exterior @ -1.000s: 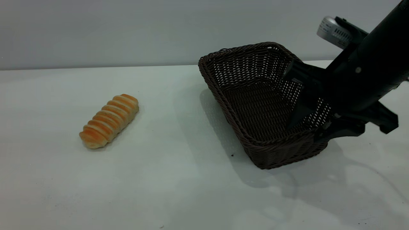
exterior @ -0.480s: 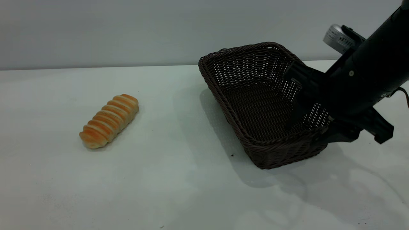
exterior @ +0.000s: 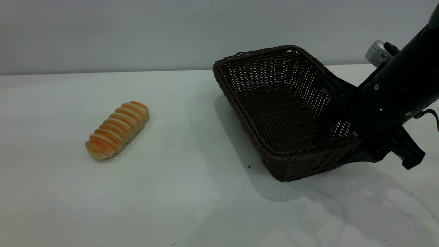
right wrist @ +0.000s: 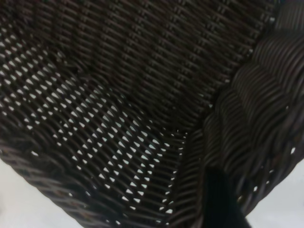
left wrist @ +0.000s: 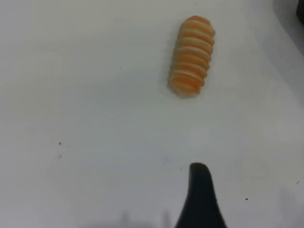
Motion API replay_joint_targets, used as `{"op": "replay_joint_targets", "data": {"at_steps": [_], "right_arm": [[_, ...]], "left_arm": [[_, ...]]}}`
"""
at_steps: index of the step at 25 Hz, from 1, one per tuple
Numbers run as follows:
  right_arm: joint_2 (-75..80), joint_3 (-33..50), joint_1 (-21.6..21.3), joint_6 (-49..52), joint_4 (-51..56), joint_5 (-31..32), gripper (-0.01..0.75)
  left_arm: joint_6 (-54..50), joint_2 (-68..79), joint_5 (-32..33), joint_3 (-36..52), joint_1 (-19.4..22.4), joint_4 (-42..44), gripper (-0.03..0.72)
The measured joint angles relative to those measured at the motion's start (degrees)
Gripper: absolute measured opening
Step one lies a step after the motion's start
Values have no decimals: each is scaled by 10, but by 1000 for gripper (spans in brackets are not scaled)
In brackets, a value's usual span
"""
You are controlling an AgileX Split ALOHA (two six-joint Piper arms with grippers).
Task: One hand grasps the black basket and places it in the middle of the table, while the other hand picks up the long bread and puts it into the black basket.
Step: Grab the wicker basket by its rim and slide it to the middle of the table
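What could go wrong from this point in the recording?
The right gripper straddles only the near short wall of the black basket, one finger inside and one outside. Lifted or dragged from that single edge, the wide basket could tilt, swing or slip free.

The long bread lies loose on the table, left of the basket. A basket dragged too far toward the middle could knock it.

No text, label, brand, number or sign can be read in any view. The black basket, the long bread, the table and the arm at 3 o'clock carry no legible writing.
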Motion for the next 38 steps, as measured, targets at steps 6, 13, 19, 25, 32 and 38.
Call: {"op": "replay_joint_targets", "data": {"at_steps": [6, 13, 19, 25, 32, 38], "right_arm": [[0, 0, 0, 1, 37, -16, 442], [37, 0, 0, 1, 98, -60, 442], [97, -25, 0, -13, 135, -102, 363], [81, -39, -1, -104, 137, -105, 90], [24, -45, 0, -334, 126, -69, 90], [44, -105, 0, -497, 89, 87, 90]], "left_arm": [[0, 0, 0, 0, 0, 0, 585], [0, 0, 0, 0, 0, 0, 585], [0, 0, 0, 0, 0, 0, 585], [3, 0, 0, 0, 0, 0, 585], [3, 0, 7, 11, 0, 0, 585], [4, 0, 13, 11, 0, 0, 585]]}}
